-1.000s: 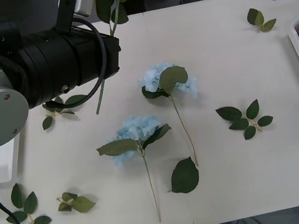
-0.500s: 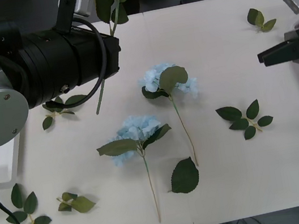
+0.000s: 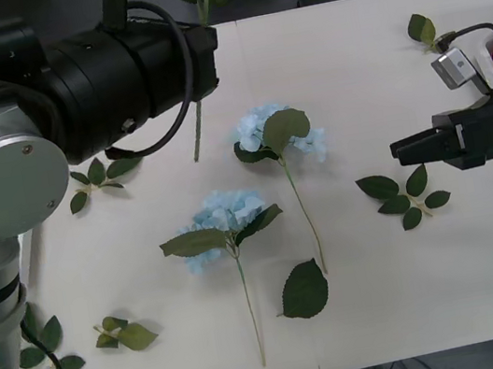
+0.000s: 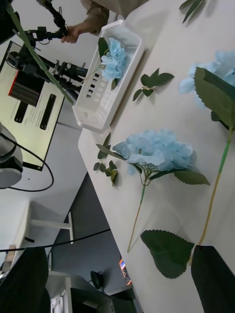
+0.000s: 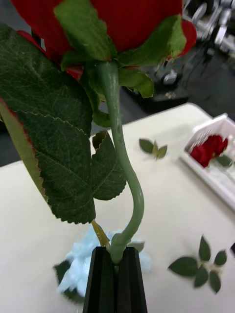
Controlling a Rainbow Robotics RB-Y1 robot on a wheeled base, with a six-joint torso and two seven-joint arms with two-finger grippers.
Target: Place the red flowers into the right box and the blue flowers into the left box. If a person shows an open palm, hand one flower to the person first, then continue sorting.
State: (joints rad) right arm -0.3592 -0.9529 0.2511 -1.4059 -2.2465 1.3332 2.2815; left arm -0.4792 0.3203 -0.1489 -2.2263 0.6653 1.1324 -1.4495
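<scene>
Pinching a red rose by its stem, my left hand holds it above the worktop; it must cross to the right box without snagging. My right hand, spread, faces the blue flowers.

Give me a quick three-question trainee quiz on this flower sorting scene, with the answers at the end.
1. True or false: the left gripper is shut on a red rose stem.
2. How many blue flowers lie loose on the table?
3. The right gripper is: A) holding a blue flower, B) open and holding nothing, C) inside the left box.

Key: 1 true. 2 two: one nearer the robot, one farther. 3 B.
</scene>
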